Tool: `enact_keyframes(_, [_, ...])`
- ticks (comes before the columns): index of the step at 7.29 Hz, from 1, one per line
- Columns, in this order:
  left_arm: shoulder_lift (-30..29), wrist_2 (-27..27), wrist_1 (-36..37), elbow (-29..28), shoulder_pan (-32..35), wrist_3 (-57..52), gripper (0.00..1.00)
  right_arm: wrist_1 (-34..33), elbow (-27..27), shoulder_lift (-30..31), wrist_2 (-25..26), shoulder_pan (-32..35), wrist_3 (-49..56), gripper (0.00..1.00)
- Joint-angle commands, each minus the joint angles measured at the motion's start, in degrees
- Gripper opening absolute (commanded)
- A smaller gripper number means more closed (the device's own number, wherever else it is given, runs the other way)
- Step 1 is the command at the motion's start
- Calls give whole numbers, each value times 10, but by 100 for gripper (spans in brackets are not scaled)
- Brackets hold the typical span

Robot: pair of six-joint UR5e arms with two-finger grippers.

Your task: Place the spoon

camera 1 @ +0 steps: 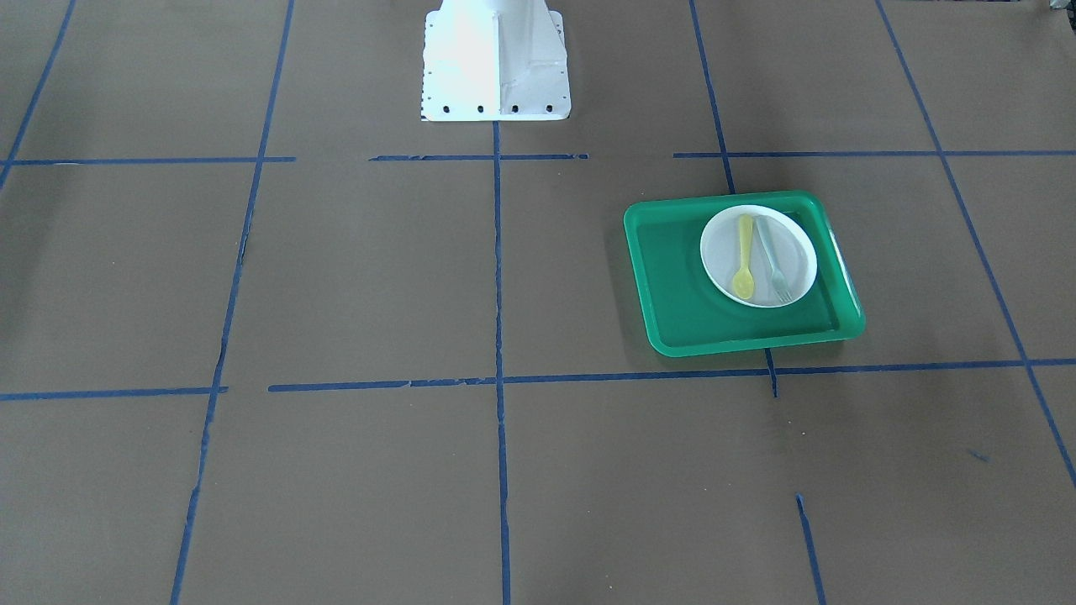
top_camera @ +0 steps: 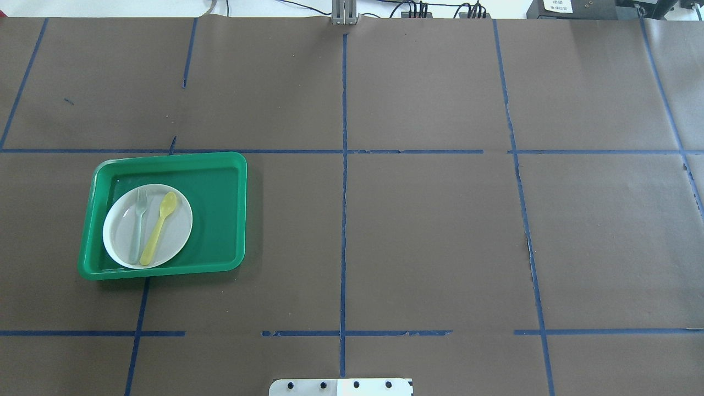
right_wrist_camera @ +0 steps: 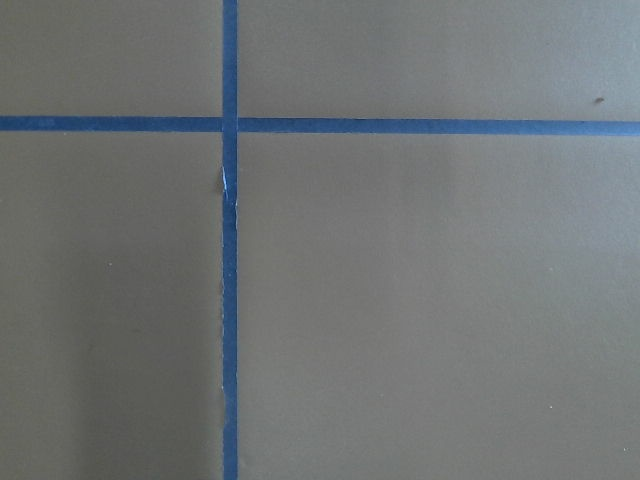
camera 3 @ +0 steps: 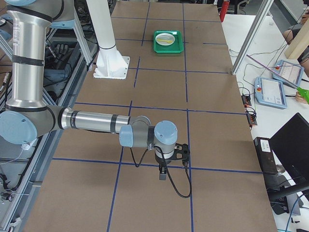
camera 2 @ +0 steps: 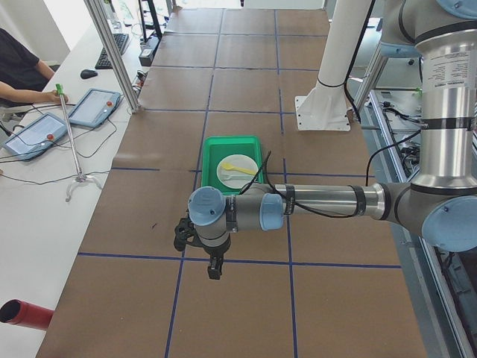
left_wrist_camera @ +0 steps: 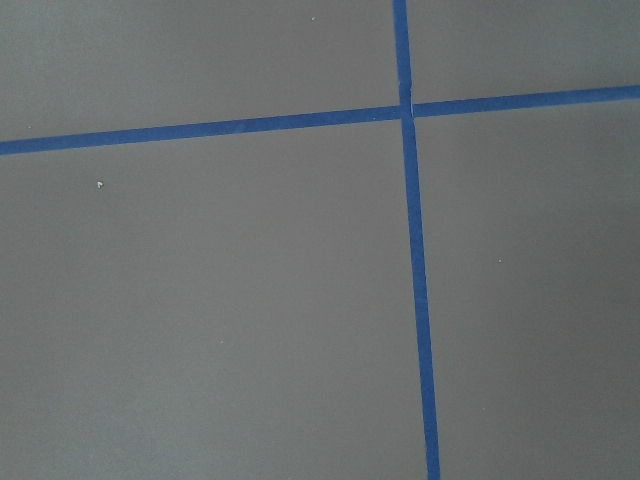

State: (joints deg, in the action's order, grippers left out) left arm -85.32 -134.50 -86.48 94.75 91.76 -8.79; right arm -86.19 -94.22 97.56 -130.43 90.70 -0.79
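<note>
Within the plate rim, the spoon lies beside the fork.

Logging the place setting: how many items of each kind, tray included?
Green rectangular plastic tray: 1
White round plate: 1
Pale yellow plastic spoon: 1
Pale grey-green plastic fork: 1
Total: 4
</note>
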Motion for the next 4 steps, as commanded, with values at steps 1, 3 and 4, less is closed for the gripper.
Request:
enact_keyframes(1, [0,-1,-3,0,0,-3,100,0,0,0,0,0,0,100])
enact_keyframes(3, [-5,-1,-10,8,0,-2,100,0,0,0,0,0,0,100])
enact_keyframes(4, [-13,0,-30,18,0,7,100,0,0,0,0,0,0,100])
